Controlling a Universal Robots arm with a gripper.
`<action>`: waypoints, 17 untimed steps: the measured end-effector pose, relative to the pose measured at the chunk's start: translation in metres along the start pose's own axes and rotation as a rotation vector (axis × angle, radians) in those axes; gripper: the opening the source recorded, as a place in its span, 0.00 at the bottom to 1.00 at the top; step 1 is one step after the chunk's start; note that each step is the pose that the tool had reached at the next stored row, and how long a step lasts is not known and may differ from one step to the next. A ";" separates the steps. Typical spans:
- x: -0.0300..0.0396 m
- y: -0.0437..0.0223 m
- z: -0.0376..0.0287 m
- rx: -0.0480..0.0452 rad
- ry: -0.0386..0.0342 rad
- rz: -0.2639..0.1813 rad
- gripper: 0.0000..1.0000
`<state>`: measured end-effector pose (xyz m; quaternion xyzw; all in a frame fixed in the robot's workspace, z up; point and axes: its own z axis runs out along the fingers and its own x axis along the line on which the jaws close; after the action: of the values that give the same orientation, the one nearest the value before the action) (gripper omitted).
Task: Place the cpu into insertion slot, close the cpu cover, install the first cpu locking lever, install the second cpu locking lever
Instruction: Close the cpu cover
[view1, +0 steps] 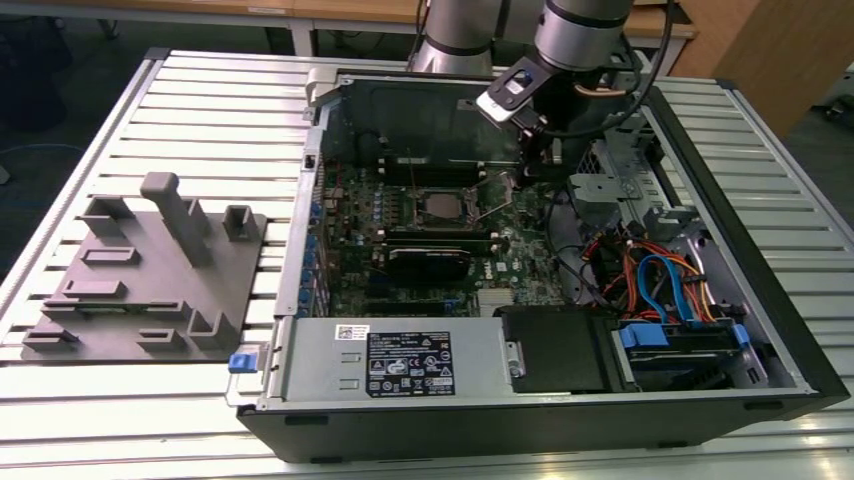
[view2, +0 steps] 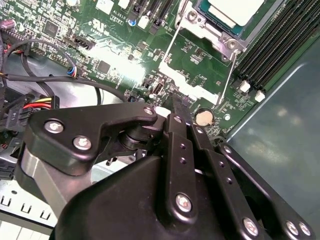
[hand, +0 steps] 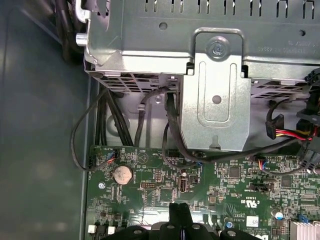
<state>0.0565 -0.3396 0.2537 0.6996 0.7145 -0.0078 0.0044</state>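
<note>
My fingers (hand: 180, 209) are pressed together, with nothing seen between them, tips low over the green motherboard (hand: 235, 187). The cpu (view2: 235, 9) sits in the insertion slot (view2: 210, 31), ahead of my tips and apart from them (a thin wire lever (view2: 170, 46) stands between). A coin cell (view2: 202, 117) lies near.

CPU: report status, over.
Gripper shut, over the board beside the socket. CPU seated, cover looks open. Cables off to one side, none across it.

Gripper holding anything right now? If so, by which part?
Nothing: the gripper is shut with nothing between its jaws. The cpu sits apart on the motherboard.
</note>
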 end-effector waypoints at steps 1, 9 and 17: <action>0.0000 0.0001 0.0003 0.0000 0.0000 0.000 0.10; 0.0000 0.0008 0.0030 0.0000 -0.0001 0.000 0.10; 0.0000 0.0009 0.0036 0.0000 0.0000 0.000 0.10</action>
<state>0.0574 -0.3396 0.2501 0.6996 0.7145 -0.0078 0.0044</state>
